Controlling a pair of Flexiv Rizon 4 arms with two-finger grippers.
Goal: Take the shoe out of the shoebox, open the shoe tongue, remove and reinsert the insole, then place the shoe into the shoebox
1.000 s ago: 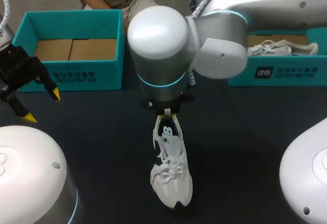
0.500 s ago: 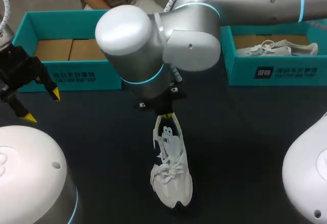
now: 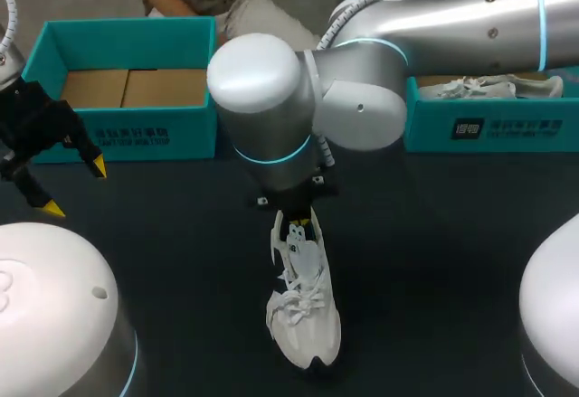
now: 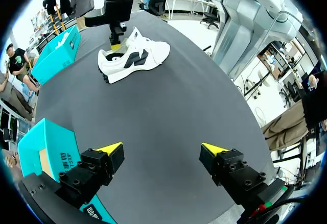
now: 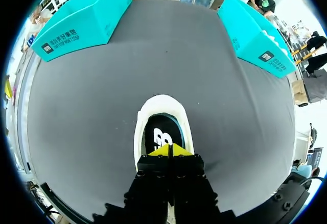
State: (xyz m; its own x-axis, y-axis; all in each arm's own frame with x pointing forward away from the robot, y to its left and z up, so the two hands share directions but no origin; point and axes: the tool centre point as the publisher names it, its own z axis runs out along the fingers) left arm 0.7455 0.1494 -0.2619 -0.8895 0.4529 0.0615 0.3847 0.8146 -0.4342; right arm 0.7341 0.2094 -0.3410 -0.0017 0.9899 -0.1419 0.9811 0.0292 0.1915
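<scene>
A white sneaker (image 3: 304,297) with dark side panels stands upright mid-table, toe toward the near edge; its other side shows in the left wrist view (image 4: 134,55). My right arm reaches in over the middle. Its gripper (image 3: 297,224) is shut, yellow tips pressed together just over the shoe's opening at the heel end. From the right wrist, the tips (image 5: 171,150) hover above the dark insole (image 5: 162,134), and I see nothing between them. My left gripper (image 3: 72,187) hangs open and empty at the table's left (image 4: 162,148), far from the shoe.
A teal shoebox (image 3: 127,130) with a bare cardboard floor stands at the back left. A second teal box (image 3: 488,127) at the back right holds another white shoe (image 3: 488,86). Dark tabletop (image 3: 425,261) lies around the sneaker.
My right gripper has closed and dropped a little toward the shoe's opening, while its elbow swung left and then partway back. The shoe and my left arm have stayed put.
</scene>
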